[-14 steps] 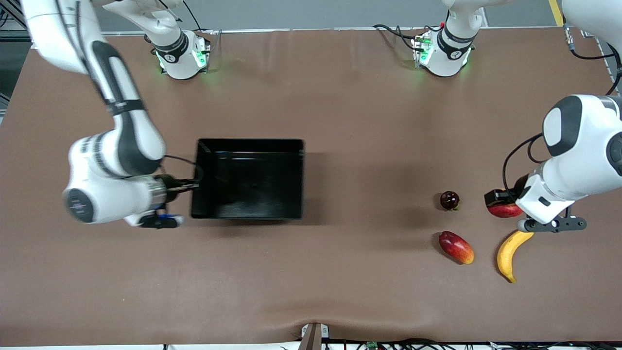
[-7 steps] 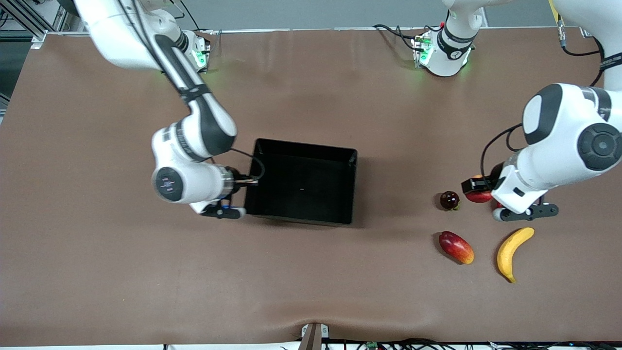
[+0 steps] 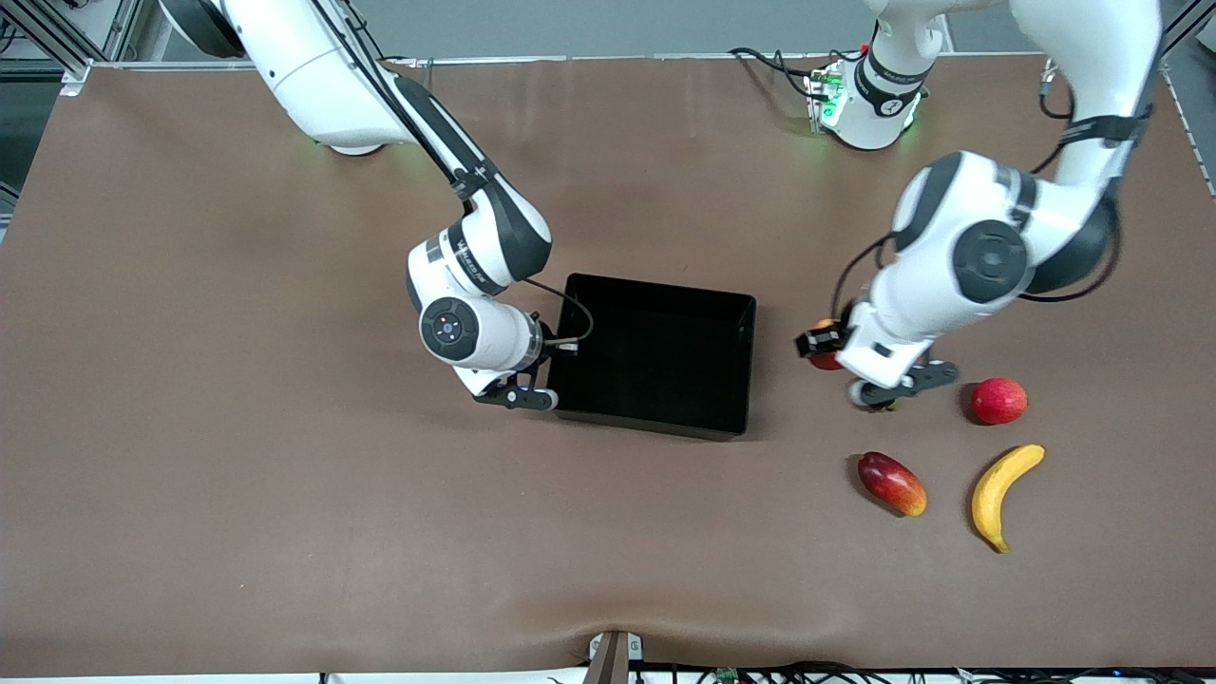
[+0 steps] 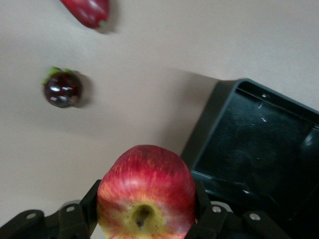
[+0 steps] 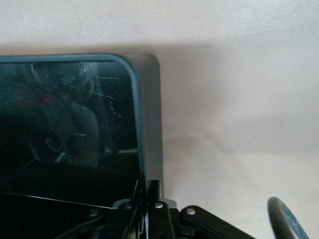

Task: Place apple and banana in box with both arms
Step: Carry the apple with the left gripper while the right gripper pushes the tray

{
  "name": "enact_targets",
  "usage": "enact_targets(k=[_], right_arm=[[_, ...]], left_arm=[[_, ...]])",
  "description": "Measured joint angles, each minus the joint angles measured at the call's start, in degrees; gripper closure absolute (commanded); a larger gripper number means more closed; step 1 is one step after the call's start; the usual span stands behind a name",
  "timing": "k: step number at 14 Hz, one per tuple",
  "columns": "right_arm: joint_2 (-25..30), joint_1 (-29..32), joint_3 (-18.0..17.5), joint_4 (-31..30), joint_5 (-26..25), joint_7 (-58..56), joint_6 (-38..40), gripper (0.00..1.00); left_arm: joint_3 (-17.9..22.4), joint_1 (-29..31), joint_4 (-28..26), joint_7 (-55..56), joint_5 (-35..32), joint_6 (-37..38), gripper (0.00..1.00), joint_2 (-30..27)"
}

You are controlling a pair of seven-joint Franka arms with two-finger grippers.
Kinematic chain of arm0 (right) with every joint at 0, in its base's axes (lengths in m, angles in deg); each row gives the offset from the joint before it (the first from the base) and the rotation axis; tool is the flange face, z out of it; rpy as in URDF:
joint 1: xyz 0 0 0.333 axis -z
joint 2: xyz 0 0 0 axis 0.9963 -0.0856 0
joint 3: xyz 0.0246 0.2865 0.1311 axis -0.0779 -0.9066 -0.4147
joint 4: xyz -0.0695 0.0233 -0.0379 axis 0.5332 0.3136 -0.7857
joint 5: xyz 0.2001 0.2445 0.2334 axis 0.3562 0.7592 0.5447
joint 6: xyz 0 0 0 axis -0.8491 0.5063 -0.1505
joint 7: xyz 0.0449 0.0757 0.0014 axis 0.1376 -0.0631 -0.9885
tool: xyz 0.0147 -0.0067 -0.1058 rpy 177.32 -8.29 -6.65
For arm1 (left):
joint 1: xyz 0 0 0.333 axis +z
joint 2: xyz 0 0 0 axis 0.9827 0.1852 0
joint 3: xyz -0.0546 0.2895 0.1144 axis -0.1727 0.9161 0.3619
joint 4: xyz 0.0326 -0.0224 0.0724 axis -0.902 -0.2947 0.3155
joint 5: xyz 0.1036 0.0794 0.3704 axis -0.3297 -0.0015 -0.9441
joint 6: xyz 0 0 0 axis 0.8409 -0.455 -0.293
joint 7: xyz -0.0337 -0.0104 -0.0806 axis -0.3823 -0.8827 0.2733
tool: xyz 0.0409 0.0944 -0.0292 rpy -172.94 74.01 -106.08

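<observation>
We see even, bright overhead light casting soft shadows beside the box [image 3: 655,356]. Glare streaks its glossy wall up close; the apple [image 4: 146,194] looks sharp, farther fruit softly blurred.

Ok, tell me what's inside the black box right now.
No fruit shows in the box: only its bare glossy floor. The right gripper pinches one wall, its fingers hiding a sliver inside. The apple is in the left gripper, not yet over it.

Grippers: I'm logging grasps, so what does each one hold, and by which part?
The left gripper holds the apple by its sides. The right gripper pinches the box by its wall at the right arm's end.
</observation>
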Motion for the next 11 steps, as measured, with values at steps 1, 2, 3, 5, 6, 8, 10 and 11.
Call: enact_targets(k=[1, 2, 3, 5, 6, 8, 10, 11], right_arm=[[0.0, 0.0, 0.1, 0.1, 0.0, 0.0, -0.2, 0.0], [0.0, 0.0, 0.2, 0.3, 0.0, -0.1, -0.2, 0.0], [0.0, -0.1, 0.2, 0.6, 0.0, -0.2, -0.2, 0.0], [0.2, -0.6, 0.2, 1.4, -0.1, -0.3, 0.0, 0.0], [0.5, -0.6, 0.2, 2.0, -0.1, -0.3, 1.0, 0.0], [2.0, -0.5, 1.1, 3.8, -0.1, -0.3, 6.3, 0.0], [4.3, 0.7, 2.4, 6.8, -0.1, -0.3, 14.2, 0.0], [5.2, 1.8, 2.6, 8.6, -0.4, -0.4, 18.3, 0.0]], left_arm=[[-0.1, -1.4, -1.6, 1.5, 0.0, -2.7, 1.0, 0.0], [-0.2, -2.9, -2.8, 2.8, 0.0, -4.9, 1.0, 0.1], [-0.2, -4.5, -3.7, 3.6, -0.1, -6.4, 1.0, 0.3], [-0.3, -7.4, -4.4, 4.4, -2.0, -8.3, 1.0, 1.0], [-0.3, -8.7, -4.4, 4.5, -3.4, -9.0, 1.0, 1.7], [-0.2, -10.7, -4.4, 4.5, -6.0, -11.4, 1.0, 4.0], [-0.2, -11.8, -4.5, 4.6, -8.6, -13.7, 1.0, 7.0], [-0.2, -11.9, -4.5, 4.6, -9.6, -14.6, 1.0, 8.4]])
